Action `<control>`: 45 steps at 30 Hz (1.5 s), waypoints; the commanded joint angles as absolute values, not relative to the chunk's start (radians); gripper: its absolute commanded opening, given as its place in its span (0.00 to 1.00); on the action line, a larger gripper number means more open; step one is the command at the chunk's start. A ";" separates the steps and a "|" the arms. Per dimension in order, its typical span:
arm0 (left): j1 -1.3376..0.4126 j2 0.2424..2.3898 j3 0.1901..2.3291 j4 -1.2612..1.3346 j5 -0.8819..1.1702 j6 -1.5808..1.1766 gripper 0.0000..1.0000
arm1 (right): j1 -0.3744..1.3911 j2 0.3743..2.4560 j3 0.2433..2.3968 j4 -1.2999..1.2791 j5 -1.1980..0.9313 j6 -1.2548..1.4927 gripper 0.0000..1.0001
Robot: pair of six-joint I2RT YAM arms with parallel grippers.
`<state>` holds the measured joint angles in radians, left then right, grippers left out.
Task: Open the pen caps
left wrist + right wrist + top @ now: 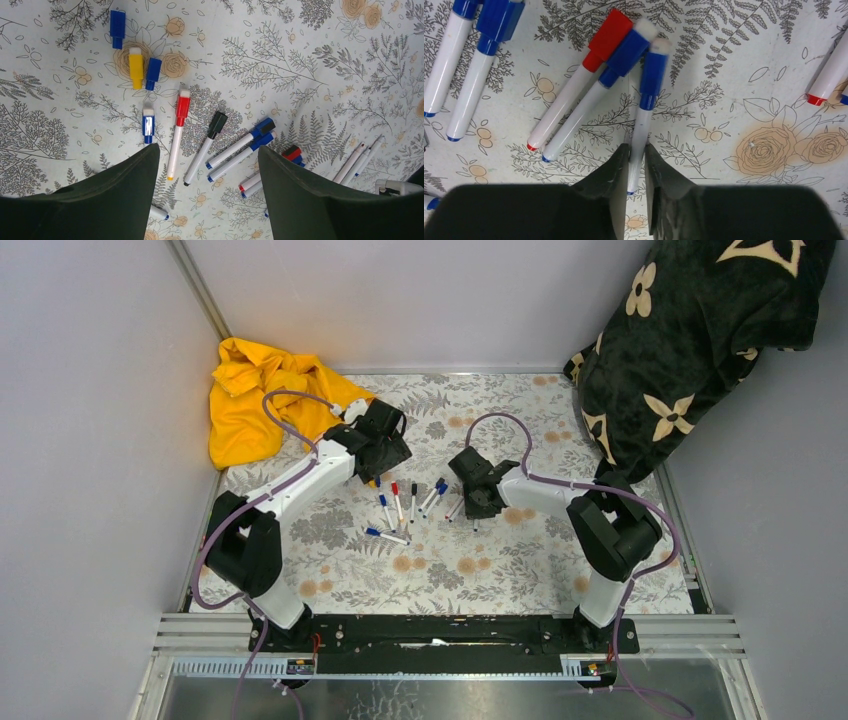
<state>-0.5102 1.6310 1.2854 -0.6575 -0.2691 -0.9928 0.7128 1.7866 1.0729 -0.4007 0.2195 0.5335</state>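
Several white-barrelled pens [400,508] lie on the floral table mat between my two grippers. My left gripper [207,150] is open and empty, hovering above a red-capped pen [179,131], a black-capped pen [206,145] and two blue-capped pens [240,147]. Loose caps lie beyond them: a blue cap [117,28], a yellow cap [135,67] and another blue cap [153,73]. My right gripper [636,150] is shut on the white barrel of a pen whose blue cap [654,72] points away from the fingers. A red-capped pen [569,100] and a blue-capped pen [596,102] lie just left of it.
A yellow cloth [260,400] is bunched in the back left corner. A dark floral blanket [690,340] hangs over the back right corner. Grey walls close in the mat on the left, back and right. More pens [459,70] lie at the left of the right wrist view.
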 commanded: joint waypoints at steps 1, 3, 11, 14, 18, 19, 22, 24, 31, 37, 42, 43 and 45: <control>-0.517 1.601 1.276 -0.613 -0.287 -1.004 0.79 | 0.719 1.804 1.045 -0.415 0.258 0.548 0.17; -0.518 1.601 1.276 -0.606 -0.284 -1.005 0.79 | 0.720 1.788 1.024 -0.415 0.256 0.544 0.09; -0.532 1.610 1.268 -0.542 -0.210 -0.993 0.79 | 0.721 1.647 0.995 -0.468 0.262 0.477 0.00; -0.539 1.609 1.246 -0.463 -0.128 -0.985 0.79 | 0.720 1.578 0.999 -0.492 0.249 0.448 0.00; -0.553 1.617 1.223 -0.367 -0.037 -0.996 0.79 | 0.717 1.488 1.013 -0.501 0.194 0.416 0.00; -0.557 1.620 1.214 -0.346 -0.013 -1.002 0.79 | 0.716 1.472 1.017 -0.497 0.173 0.410 0.00; -0.569 1.633 1.189 -0.270 0.067 -1.032 0.79 | 0.701 1.448 1.033 -0.494 0.095 0.399 0.00; -0.578 1.647 1.180 -0.225 0.108 -1.050 0.79 | 0.689 1.441 1.042 -0.488 0.048 0.395 0.00; -0.624 1.719 1.195 -0.139 0.206 -1.089 0.78 | 0.653 1.423 1.058 -0.453 -0.091 0.396 0.00; -0.640 1.765 1.189 -0.075 0.272 -1.117 0.75 | 0.613 1.415 1.064 -0.427 -0.170 0.402 0.00; -0.644 1.791 1.191 -0.052 0.295 -1.137 0.73 | 0.591 1.424 1.083 -0.419 -0.207 0.405 0.00; -0.645 1.795 1.191 -0.045 0.300 -1.141 0.73 | 0.590 1.427 1.086 -0.417 -0.212 0.404 0.00; -0.647 1.804 1.196 -0.037 0.306 -1.147 0.71 | 0.585 1.435 1.093 -0.413 -0.222 0.403 0.00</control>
